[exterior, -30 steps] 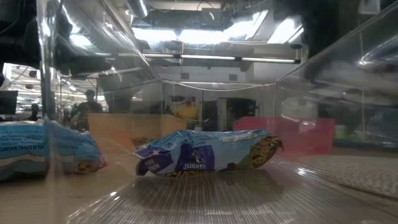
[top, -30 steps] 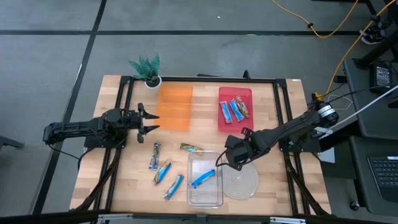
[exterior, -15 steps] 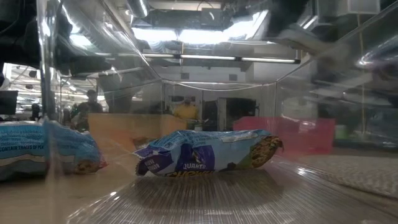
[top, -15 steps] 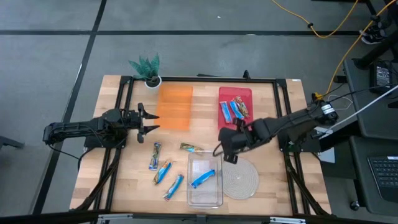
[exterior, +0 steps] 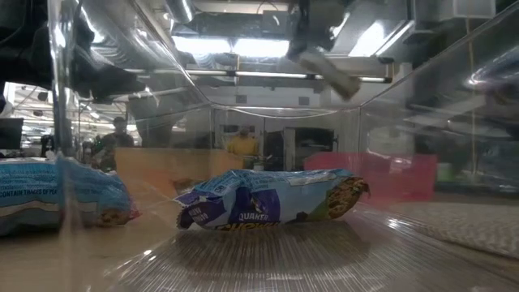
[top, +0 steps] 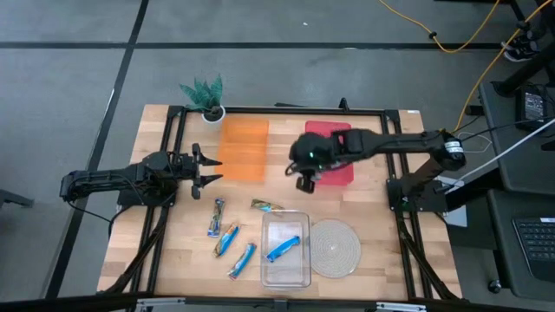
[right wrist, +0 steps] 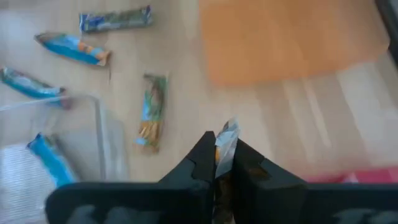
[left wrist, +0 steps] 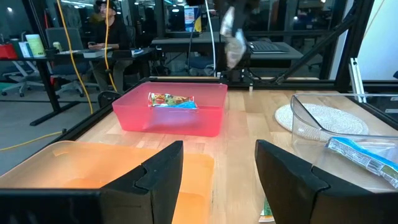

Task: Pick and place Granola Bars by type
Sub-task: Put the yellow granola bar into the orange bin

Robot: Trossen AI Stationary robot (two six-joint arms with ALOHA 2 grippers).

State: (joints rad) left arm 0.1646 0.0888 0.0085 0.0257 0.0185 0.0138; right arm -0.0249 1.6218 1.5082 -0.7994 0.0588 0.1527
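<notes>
wood table (top: 373, 225), red tray (left wrist: 168, 115) (perhaps three bars)

My fingers (right wrist: 202, 163) are black, pinching a silvery wrapper (right wrist: 225, 142). Below lie a translucent orange tray (top: 242, 148), a translucent red tray (top: 340, 169) and a clear one (top: 285, 265), all on pale striped wood (top: 182, 232). Loose bars (top: 227, 239) are bright blue; one (top: 268, 206) is greenish tan. The round mat (top: 336, 247) is cream, ringed; the small plant (top: 204, 91) teal-green
</notes>
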